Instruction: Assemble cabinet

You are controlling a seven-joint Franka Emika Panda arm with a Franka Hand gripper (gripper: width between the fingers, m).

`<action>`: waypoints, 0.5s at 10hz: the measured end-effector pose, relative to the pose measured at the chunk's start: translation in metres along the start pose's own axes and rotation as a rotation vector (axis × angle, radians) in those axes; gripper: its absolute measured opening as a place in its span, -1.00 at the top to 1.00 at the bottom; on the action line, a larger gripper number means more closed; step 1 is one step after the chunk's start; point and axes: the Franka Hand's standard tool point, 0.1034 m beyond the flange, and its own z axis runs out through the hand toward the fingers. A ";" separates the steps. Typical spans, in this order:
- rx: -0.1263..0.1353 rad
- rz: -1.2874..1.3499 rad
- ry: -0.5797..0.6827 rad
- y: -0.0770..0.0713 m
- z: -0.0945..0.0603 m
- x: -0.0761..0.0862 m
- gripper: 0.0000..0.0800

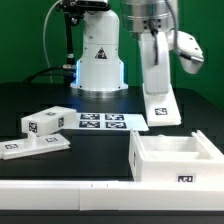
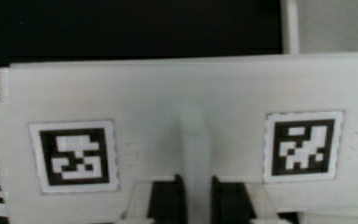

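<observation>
Pincer [image 2: 194, 196] pinching the raised handle of a tagged white cabinet panel [image 2: 185, 95], panel roughly flat beneath it, open cabinet box [image 1: 176, 158] on the black desk [image 1: 100, 146] just beside, lower than the pincer

The arm [image 1: 148, 20] comes down from above with its wrist held vertical and the claw [image 1: 157, 85] pointing straight down. The jaws are drawn almost together, pinching the raised handle of a roughly flat panel [image 1: 162, 108] directly beneath the claw. In the wrist view both fingertips [image 2: 155, 195] sit tight against that handle.
</observation>
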 end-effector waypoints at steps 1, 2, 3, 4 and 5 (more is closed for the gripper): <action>-0.047 -0.006 0.091 0.011 0.005 -0.002 0.85; -0.057 -0.049 0.146 0.013 0.009 -0.010 0.85; -0.012 -0.060 0.159 0.004 0.011 -0.016 0.85; -0.016 -0.057 0.200 0.007 0.014 -0.021 0.85; -0.015 -0.077 0.255 0.009 0.018 -0.029 0.85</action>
